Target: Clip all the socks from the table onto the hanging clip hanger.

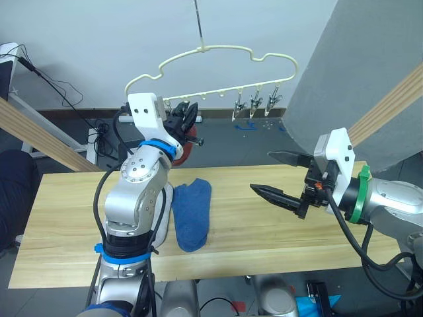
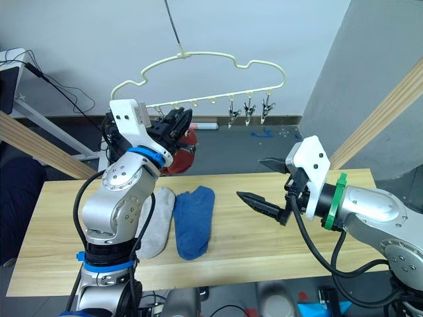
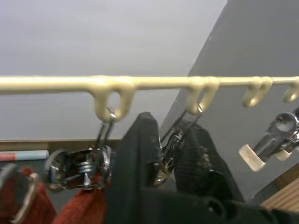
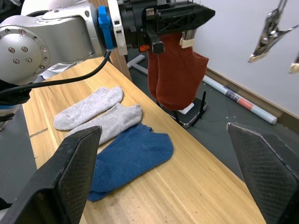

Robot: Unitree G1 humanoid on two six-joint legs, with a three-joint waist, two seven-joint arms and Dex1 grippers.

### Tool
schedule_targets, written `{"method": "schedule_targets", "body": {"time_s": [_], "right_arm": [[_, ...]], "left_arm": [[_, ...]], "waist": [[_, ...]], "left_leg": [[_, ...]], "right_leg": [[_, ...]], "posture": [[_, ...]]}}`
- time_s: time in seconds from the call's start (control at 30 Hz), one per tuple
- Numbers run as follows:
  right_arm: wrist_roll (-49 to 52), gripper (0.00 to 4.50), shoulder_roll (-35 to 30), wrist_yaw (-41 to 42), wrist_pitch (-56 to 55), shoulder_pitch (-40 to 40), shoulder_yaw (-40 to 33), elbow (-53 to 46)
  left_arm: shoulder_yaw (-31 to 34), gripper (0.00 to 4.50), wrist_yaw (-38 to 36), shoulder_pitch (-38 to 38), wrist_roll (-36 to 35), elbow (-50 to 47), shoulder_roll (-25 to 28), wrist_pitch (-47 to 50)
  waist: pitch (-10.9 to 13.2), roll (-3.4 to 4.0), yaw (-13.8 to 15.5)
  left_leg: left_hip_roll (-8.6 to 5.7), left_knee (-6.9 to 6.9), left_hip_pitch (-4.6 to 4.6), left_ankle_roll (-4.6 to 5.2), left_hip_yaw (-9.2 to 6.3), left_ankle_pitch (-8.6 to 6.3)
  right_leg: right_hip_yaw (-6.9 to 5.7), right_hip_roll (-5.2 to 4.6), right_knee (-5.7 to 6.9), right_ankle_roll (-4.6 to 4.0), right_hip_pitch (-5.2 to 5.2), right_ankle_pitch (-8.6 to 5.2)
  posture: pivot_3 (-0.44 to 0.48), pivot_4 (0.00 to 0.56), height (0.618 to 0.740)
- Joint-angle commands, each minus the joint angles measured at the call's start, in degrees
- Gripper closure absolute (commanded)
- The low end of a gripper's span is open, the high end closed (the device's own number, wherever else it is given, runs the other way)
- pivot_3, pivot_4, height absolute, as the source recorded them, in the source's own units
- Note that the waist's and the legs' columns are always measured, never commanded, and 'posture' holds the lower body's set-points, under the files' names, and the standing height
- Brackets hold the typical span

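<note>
The pale yellow clip hanger (image 1: 228, 51) hangs behind the table (image 1: 264, 231). My left gripper (image 1: 188, 116) is raised to the hanger's left clips, its fingers (image 3: 135, 154) shut on a silver clip (image 3: 164, 154). Two rust red socks (image 4: 177, 74) hang from the clips right under it. On the table's left part lie a blue sock (image 1: 192, 212) and two light grey socks (image 4: 100, 114). My right gripper (image 1: 263, 173) hovers over the table's right half, open and empty, with its fingers (image 4: 70, 172) spread wide.
Three free clips (image 1: 254, 102) hang at the hanger's right end. Slanted wooden beams (image 1: 33, 135) stand at both sides and a grey panel (image 1: 344, 72) at the right. Cables and a tube (image 4: 243, 100) lie on the floor behind the table.
</note>
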Motion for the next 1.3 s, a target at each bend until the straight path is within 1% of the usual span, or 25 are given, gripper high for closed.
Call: {"method": "schedule_targets", "body": {"time_s": [0.03, 0.23, 0.3, 0.37, 0.43, 0.47, 0.6, 0.67, 0.73, 0.8, 0.97, 1.13, 1.3], "right_arm": [[0.18, 0.0, -0.54, -0.02, -1.76, 0.26, -0.47, -2.18], [0.28, 0.0, -0.73, -0.11, -1.96, 0.28, -0.17, -2.08], [0.37, 0.0, -1.22, -0.67, -0.53, -0.2, 1.01, -1.71], [0.95, 0.0, -1.49, -3.42, 4.46, -2.26, 5.09, -0.1], [0.39, 0.0, 1.59, -7.33, 7.83, -4.98, 9.95, 1.4], [0.36, 0.0, 2.52, -8.36, 8.56, -5.73, 10.87, 1.69], [-8.06, 0.0, 11.01, -16.39, 11.96, -9.79, 20.4, 6.61], [-10.05, 0.0, 14.05, -18.07, 13.1, -10.57, 21.77, 8.44], [-13.33, 0.0, 19.13, -19.89, 13.91, -12.39, 25.47, 12.83], [-15.86, 0.0, 22.61, -20.83, 14.88, -13.63, 27.44, 16.08], [-21.22, 0.0, 27.62, -20.45, 15.55, -16.09, 29.94, 21.72], [-25.0, 0.0, 30.9, -18.44, 15.72, -17.81, 31.97, 25.67], [-27.44, 0.0, 33.15, -15.78, 15.65, -18.87, 33.46, 28.3]], "left_arm": [[0.28, 4.31, -0.13, -0.28, 0.15, -1.5, -0.12, -1.07], [0.39, 4.32, -0.07, -0.28, -0.05, -1.5, -0.09, -0.66], [0.49, 4.32, 0.04, -0.34, -0.04, -1.57, -0.06, -0.67], [0.66, 4.32, -0.14, -0.44, -0.26, -1.8, 0.19, -0.4], [0.92, 4.32, -0.22, -0.35, -0.31, -1.87, 0.48, -0.21], [0.93, 4.32, -0.17, -0.34, -0.27, -1.91, 0.48, -0.14], [0.95, 4.32, -0.07, 0.18, -0.18, -2.51, 0.55, 0.18], [0.75, 4.32, 0.05, 0.31, -0.07, -2.84, 0.48, 0.33], [0.69, 4.32, 0.24, 0.34, -0.07, -3.1, 0.36, 0.62], [0.51, 4.32, 0.24, 0.33, 0.01, -3.2, 0.35, 0.66], [0.08, 4.32, 0.35, -0.06, 0.14, -3.09, -0.04, 0.72], [-0.94, 4.32, 0.12, -0.1, 0.83, -3.61, 0.5, 1.22], [-1.21, 4.32, 1.12, 0.92, 1.33, -4.88, -0.06, 1.71]], "waist": [[0.0, 0.0, 0.0], [0.0, 0.0, 0.01], [0.0, 0.0, 0.01], [0.0, 0.0, 0.01], [0.0, -0.02, -0.08], [0.01, -0.02, -0.18], [0.02, -0.01, -0.33], [0.04, 0.0, -0.18], [0.04, -0.01, -0.04], [0.06, 0.02, 0.01], [0.06, 0.03, 0.03], [0.07, 0.04, 0.1], [0.08, 0.05, 0.19]], "left_leg": [[0.0, 0.0, 0.0, 0.0, 0.0, 0.0], [0.0, 0.0, 0.0, 0.0, 0.0, 0.0], [0.0, 0.0, 0.0, 0.0, 0.0, 0.0], [0.0, 0.0, 0.0, 0.0, 0.0, 0.0], [0.0, 0.0, 0.01, 0.0, 0.0, 0.0], [0.02, 0.01, 0.01, 0.0, 0.0, 0.0], [0.05, -0.04, 0.01, 0.0, -0.01, 0.0], [0.04, -0.04, 0.01, 0.0, -0.01, 0.0], [0.05, -0.05, 0.0, 0.0, 0.0, 0.0], [0.05, -0.06, 0.0, 0.0, 0.0, 0.0], [0.05, -0.07, -0.01, 0.0, -0.01, 0.0], [0.05, -0.08, -0.01, 0.0, -0.01, 0.0], [0.06, -0.1, -0.01, 0.0, -0.03, 0.0]], "right_leg": [[0.0, 0.0, 0.0, 0.0, 0.0, 0.0], [0.0, 0.0, 0.0, 0.0, 0.0, 0.0], [0.0, 0.0, 0.0, 0.0, 0.0, 0.0], [0.0, 0.0, 0.0, 0.0, 0.0, 0.0], [0.02, 0.0, 0.0, 0.0, 0.0, 0.0], [0.01, 0.02, 0.01, 0.0, 0.0, 0.0], [0.02, 0.06, 0.02, 0.0, -0.03, 0.0], [0.02, 0.04, 0.01, 0.0, -0.05, 0.0], [0.02, 0.03, -0.01, 0.0, -0.06, 0.0], [0.03, 0.03, -0.02, 0.0, -0.06, 0.0], [0.01, 0.02, -0.03, -0.01, -0.08, 0.0], [0.0, 0.01, -0.03, -0.01, -0.08, 0.0], [-0.01, 0.02, -0.02, -0.01, -0.08, 0.0]], "posture": [[-0.345, 0.369, 0.74], [-0.345, 0.369, 0.74], [-0.337, 0.372, 0.74], [-0.328, 0.373, 0.74], [-0.321, 0.376, 0.74], [-0.314, 0.379, 0.74], [-0.308, 0.382, 0.74], [-0.3, 0.389, 0.74], [-0.287, 0.394, 0.74], [-0.288, 0.393, 0.74], [-0.283, 0.391, 0.74], [-0.268, 0.393, 0.74], [-0.246, 0.4, 0.74]]}}
